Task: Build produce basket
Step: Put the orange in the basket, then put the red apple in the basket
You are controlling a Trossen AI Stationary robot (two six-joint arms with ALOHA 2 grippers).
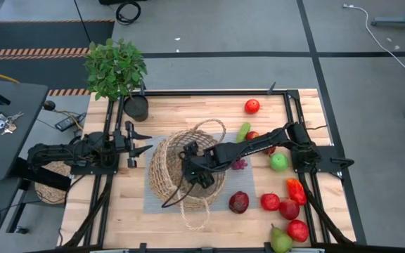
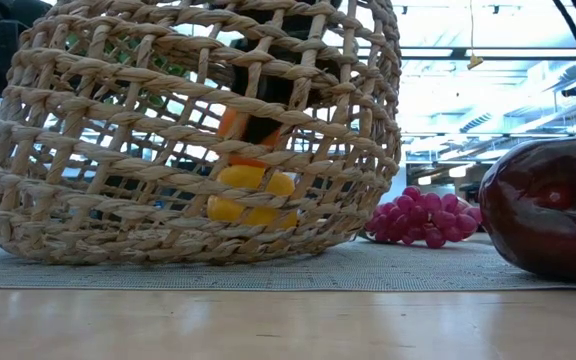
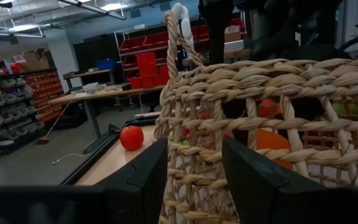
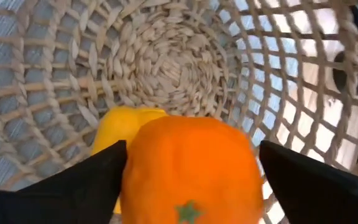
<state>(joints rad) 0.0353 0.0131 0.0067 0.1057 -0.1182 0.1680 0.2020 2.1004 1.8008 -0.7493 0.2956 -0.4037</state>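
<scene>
The tan wicker basket [image 1: 166,165] stands tilted on a grey mat [image 1: 245,184], its mouth toward the table's right and up. My right gripper [image 1: 192,167] reaches into the mouth and is opening around an orange [image 4: 191,168]. A yellow pepper [image 2: 248,195] lies on the basket's inner wall just under the orange. My left gripper [image 1: 146,141] is open, with both fingers outside the basket, to its left; I cannot tell whether it touches. More produce lies on the table's right half. My right gripper has the orange between its two open fingers, with the stem end [image 4: 188,211] facing the wrist. The fingers slant down into the basket from the table's right. The orange [image 2: 236,128] sits just above the yellow pepper; whether they touch, I cannot tell.
Purple grapes [image 1: 239,164] and a dark red fruit [image 1: 238,202] lie on the mat right of the basket. A green apple [image 1: 278,161], a red pepper [image 1: 296,190], red apples [image 1: 288,209] and a pear [image 1: 280,241] lie farther right. A potted plant [image 1: 136,107] stands far left.
</scene>
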